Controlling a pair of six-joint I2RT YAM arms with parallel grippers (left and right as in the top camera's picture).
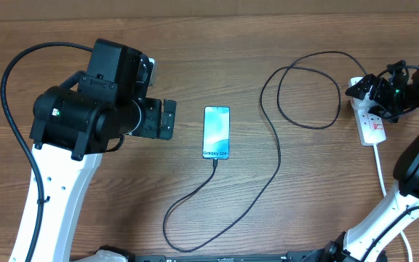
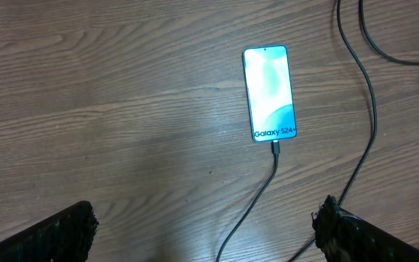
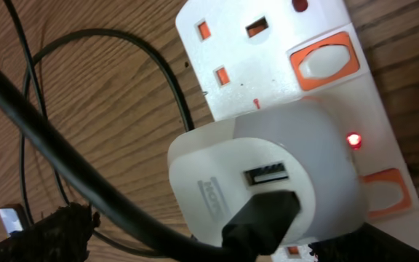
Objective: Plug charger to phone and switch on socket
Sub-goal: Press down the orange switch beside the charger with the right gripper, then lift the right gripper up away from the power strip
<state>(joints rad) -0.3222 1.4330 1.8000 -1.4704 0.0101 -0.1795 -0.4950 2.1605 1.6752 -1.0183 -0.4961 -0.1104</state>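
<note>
The phone (image 1: 217, 132) lies flat at the table's middle with its light blue screen up; it also shows in the left wrist view (image 2: 269, 91). The charger cable (image 1: 277, 156) has its small end in the phone's bottom edge (image 2: 275, 148) and loops right to the socket (image 1: 372, 120). In the right wrist view the cable's black plug (image 3: 264, 215) sits in a white adapter (image 3: 268, 156) plugged into the socket (image 3: 268, 44). A red light (image 3: 353, 140) glows beside it. My right gripper (image 1: 369, 91) (image 3: 209, 240) is open, straddling the adapter. My left gripper (image 1: 167, 118) (image 2: 206, 233) is open and empty, left of the phone.
The socket has white rocker switches in orange frames (image 3: 324, 62) (image 3: 384, 193) and a free outlet (image 3: 231, 51). Its thick white cord (image 1: 380, 171) runs toward the front edge. Cable loops (image 1: 308, 91) lie left of the socket and near the front (image 1: 188, 218).
</note>
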